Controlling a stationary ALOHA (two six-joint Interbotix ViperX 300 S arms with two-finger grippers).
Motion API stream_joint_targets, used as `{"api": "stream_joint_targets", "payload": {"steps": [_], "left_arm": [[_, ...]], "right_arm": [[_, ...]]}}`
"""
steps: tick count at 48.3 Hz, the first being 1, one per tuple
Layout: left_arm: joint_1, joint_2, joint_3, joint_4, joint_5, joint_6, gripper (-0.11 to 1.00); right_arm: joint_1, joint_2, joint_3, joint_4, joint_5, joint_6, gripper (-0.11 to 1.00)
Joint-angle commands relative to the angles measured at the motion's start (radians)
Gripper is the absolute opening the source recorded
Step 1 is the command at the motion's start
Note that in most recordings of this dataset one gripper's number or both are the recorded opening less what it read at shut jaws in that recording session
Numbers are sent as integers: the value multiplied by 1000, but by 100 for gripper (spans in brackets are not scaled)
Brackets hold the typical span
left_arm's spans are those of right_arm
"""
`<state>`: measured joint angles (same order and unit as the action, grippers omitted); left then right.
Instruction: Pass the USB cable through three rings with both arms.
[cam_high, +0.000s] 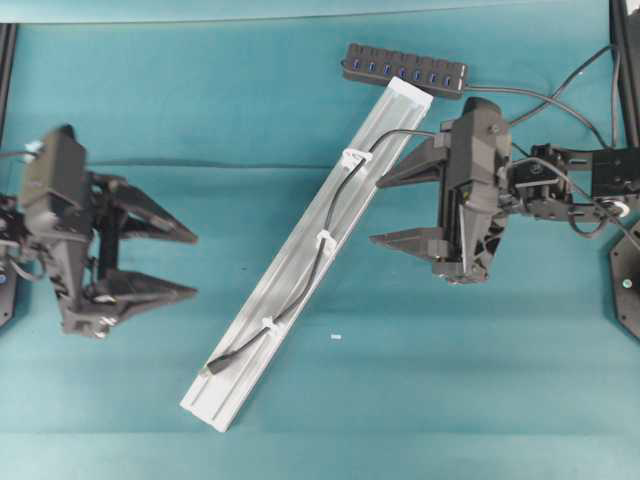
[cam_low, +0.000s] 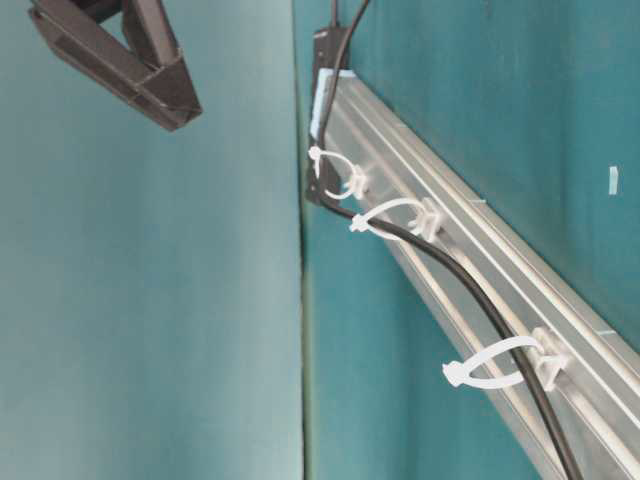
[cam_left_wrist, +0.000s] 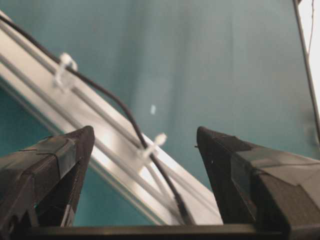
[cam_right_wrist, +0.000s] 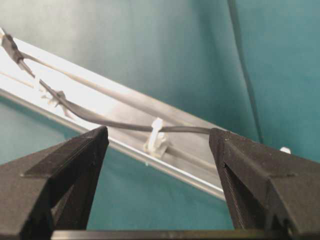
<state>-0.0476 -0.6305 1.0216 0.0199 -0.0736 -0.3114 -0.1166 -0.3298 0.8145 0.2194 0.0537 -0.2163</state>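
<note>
Black fingers (cam_right_wrist: 65, 175) frame both wrist views, cut off below. Between them the USB cable (cam_high: 322, 245) runs along the rail (cam_high: 290, 290) through all three rings (cam_high: 325, 240), its plug (cam_high: 208, 369) near the lower end. Left gripper (cam_high: 160, 262) and right gripper (cam_high: 405, 208) flank the rail, spread wide, holding nothing.

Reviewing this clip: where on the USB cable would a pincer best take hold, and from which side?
Probably at the free plug end of the USB cable, just past the last ring, coming from above. There the cord lies loose on the rail, clear of the clips. The left pincer stands open on that side; the right pincer is also open.
</note>
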Motion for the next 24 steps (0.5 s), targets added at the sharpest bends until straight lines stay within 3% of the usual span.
{"api": "stream_joint_targets", "payload": {"steps": [1, 24], "left_arm": [[12, -91, -11, 3, -5, 15, 90], [58, -201, 5, 3, -5, 75, 90]], "right_arm": [[0, -14, -5, 2, -9, 9, 85], [-26, -126, 43, 3, -46, 9, 85]]}}
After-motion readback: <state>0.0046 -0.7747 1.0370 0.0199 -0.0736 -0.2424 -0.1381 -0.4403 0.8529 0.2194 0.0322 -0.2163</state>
